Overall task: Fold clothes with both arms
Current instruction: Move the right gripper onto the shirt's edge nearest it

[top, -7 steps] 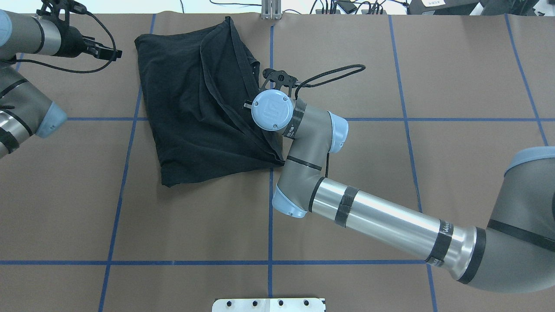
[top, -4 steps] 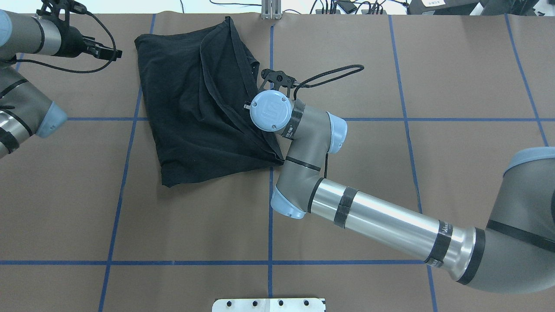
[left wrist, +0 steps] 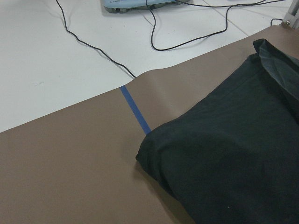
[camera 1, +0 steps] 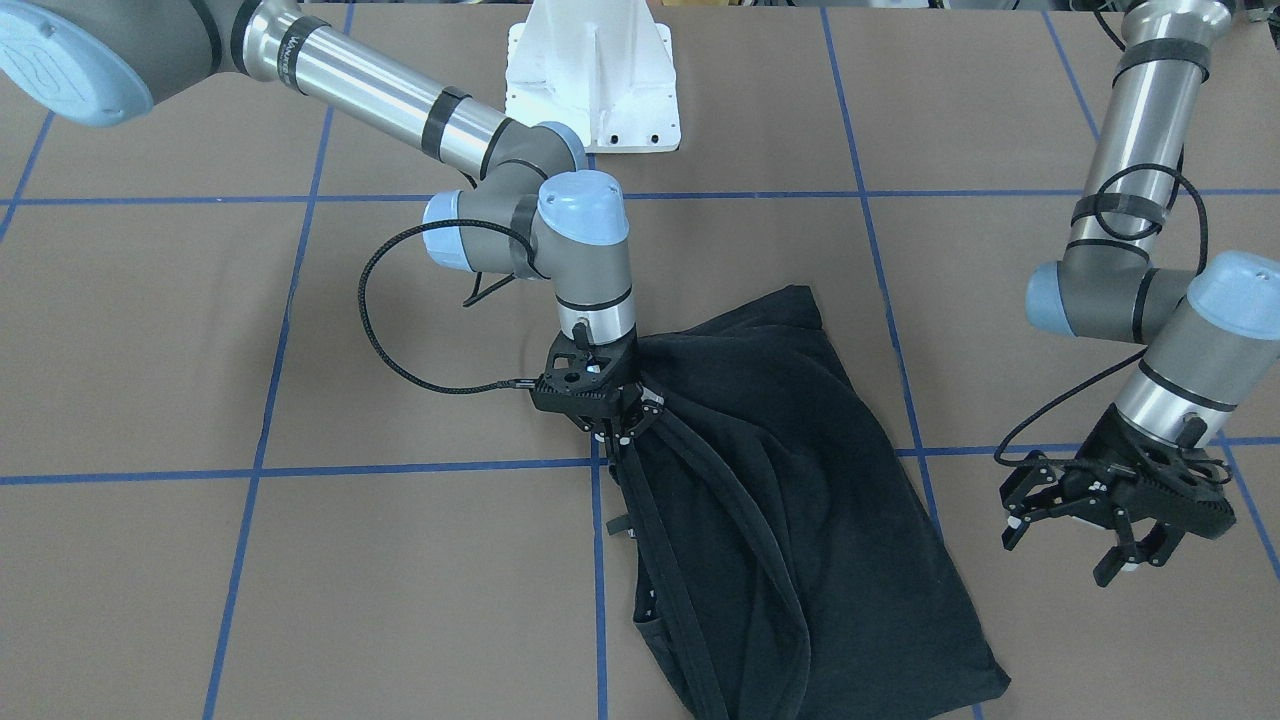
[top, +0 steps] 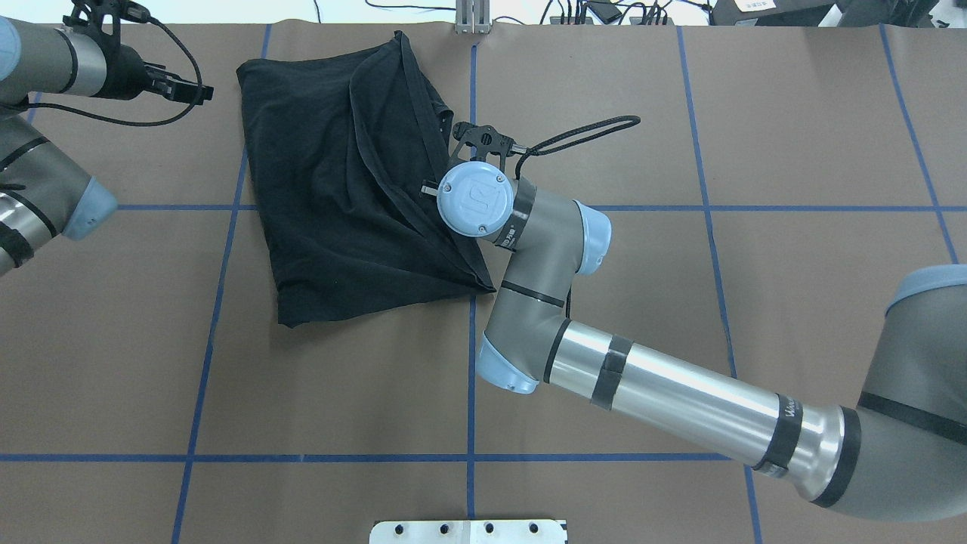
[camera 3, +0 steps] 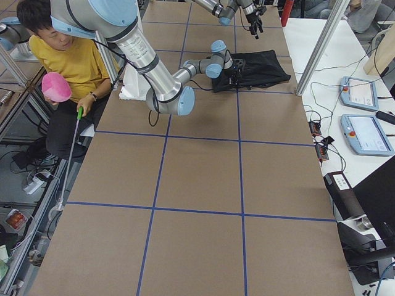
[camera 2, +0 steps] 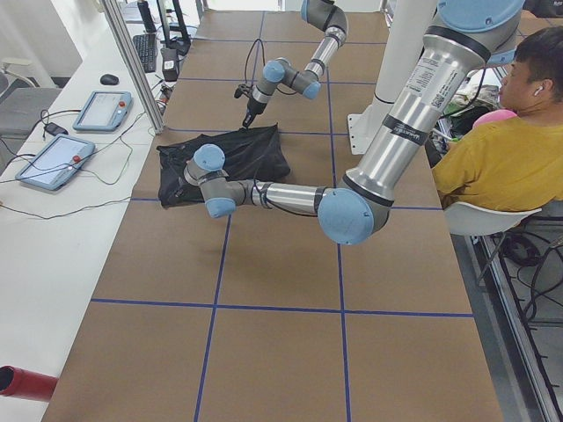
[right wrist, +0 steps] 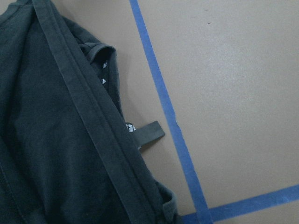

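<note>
Two grips would serve this fold better than one, and at present you have only one. The black T-shirt (top: 340,189) lies bunched and partly doubled over at about 11 o'clock on the table (top: 680,340), as the overhead view shows it. Your right gripper (camera 1: 622,432) sits at the shirt's 3 o'clock edge with its jaws pinched together on the hem band (right wrist: 88,126). In the front-facing view, ridges of cloth run taut up to the fingertips, so I judge the hold is real. The left gripper (camera 1: 1075,535) hangs with its fingers spread and empty off the shirt's 10 o'clock corner, near it but not touching.

To do the step well, take a second hold with that left gripper before you carry anything across, since a single pinch will likely drag the cloth into a rope. Lift only just clear of the table, move both grippers at one pace, and lay the edge down flat.

The right arm (top: 665,389) reaches in from 4 o'clock, its forearm long and low and its wrist bent so the tool points down at a slant. The left arm (camera 1: 1130,200) stands off at the table's 10 o'clock side, its tool tilted down and toward the shirt.
</note>
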`<state>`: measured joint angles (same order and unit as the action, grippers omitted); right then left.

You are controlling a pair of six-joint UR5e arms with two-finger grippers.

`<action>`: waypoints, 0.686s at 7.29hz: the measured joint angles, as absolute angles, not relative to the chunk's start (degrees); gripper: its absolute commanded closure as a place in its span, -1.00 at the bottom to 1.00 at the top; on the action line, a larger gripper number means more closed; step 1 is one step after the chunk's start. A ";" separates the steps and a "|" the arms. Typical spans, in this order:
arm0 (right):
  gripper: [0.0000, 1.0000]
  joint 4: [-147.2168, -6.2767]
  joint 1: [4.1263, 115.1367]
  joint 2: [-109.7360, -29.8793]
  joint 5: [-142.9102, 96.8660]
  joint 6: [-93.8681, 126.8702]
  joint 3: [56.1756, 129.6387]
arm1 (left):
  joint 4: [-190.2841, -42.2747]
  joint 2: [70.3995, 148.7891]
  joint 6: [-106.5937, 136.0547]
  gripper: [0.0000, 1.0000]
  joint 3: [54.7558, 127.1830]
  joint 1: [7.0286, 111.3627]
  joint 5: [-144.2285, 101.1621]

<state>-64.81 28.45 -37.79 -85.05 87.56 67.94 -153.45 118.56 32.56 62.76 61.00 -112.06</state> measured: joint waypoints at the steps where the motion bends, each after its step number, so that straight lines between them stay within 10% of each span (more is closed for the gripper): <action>1: 1.00 -68.02 26.59 -41.08 -83.65 87.60 74.42 | -153.46 118.56 33.05 -1.00 62.86 60.99 -112.08; 5: 1.00 -72.75 20.27 -57.93 -79.27 87.49 94.12 | -153.54 118.70 34.43 -1.00 63.02 60.85 -112.14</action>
